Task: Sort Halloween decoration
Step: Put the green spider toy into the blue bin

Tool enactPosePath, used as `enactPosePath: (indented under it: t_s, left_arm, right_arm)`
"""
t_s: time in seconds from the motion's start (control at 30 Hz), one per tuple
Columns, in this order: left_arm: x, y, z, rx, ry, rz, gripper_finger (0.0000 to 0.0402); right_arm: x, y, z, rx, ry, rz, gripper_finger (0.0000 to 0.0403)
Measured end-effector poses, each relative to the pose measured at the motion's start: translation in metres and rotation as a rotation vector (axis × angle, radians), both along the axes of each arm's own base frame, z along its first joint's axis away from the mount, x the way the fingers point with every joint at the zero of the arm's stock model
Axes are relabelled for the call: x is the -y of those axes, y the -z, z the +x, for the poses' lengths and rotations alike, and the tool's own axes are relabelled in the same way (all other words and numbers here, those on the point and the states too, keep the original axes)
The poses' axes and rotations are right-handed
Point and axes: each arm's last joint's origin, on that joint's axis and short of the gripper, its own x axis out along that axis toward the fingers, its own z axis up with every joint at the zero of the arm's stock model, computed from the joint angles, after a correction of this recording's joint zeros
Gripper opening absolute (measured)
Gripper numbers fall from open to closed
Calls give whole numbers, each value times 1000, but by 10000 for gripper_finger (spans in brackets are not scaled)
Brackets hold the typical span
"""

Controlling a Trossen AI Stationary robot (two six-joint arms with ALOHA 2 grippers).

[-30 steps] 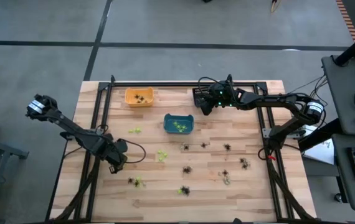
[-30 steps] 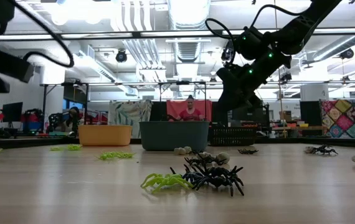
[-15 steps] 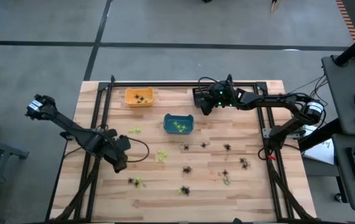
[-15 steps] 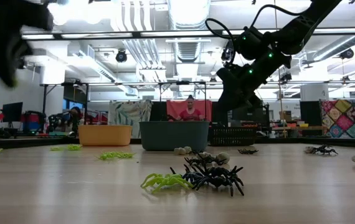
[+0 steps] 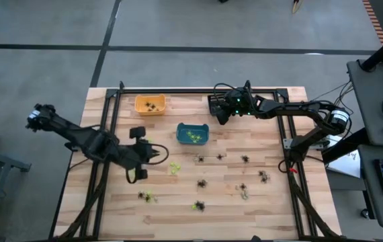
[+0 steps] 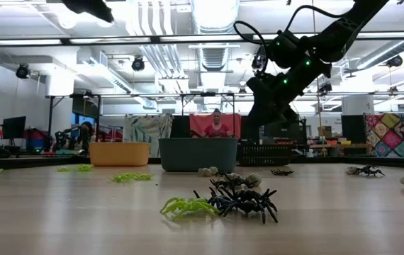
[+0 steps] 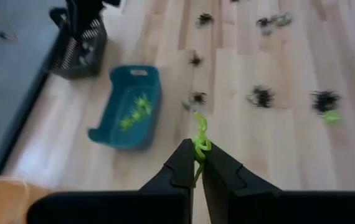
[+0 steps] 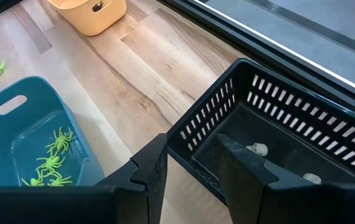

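Left gripper [image 7: 197,163] is pinched on a lime green spider [image 7: 200,138], raised above the table near the teal bin [image 7: 129,107]. Judgement: carry it over the teal bin, centre above the green ones already inside, then release low. Right gripper [image 8: 187,163] hangs half open over the black bin's [image 8: 302,149] rim, holding nothing. Orange bin [image 5: 149,104] holds dark spiders. Loose dark spiders [image 5: 202,183] lie scattered on the table [image 5: 272,215]; nothing blocks the path

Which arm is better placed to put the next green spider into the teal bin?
Left: its fingers already pinch a green spider near the teal bin. The right gripper hangs by the black bin.
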Motion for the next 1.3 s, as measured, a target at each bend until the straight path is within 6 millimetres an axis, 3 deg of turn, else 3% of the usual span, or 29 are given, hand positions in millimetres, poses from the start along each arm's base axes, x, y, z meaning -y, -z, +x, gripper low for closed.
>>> enactPosePath:
  t_s: [0.2,0.43,0.7,0.97,1.13,1.3]
  left_arm:
    - [-19,7,10,-7,3,100,0]
    - [-49,33,20,-20,-15,98,0]
    - [-104,76,23,37,-139,-19,0]
    - [-154,96,10,90,-337,-39,0]
    - [-167,101,4,115,-345,-88,0]
    - [-169,102,3,115,-341,-94,0]
  right_arm:
    - [0,0,0,0,0,0,123]
    - [0,0,0,0,0,0,123]
    - [0,-3,-1,10,0,-5,123]
    - [-2,-15,-4,47,0,-28,123]
    - [-2,-15,-4,47,0,-28,123]
    - [-2,-15,-4,47,1,-28,123]
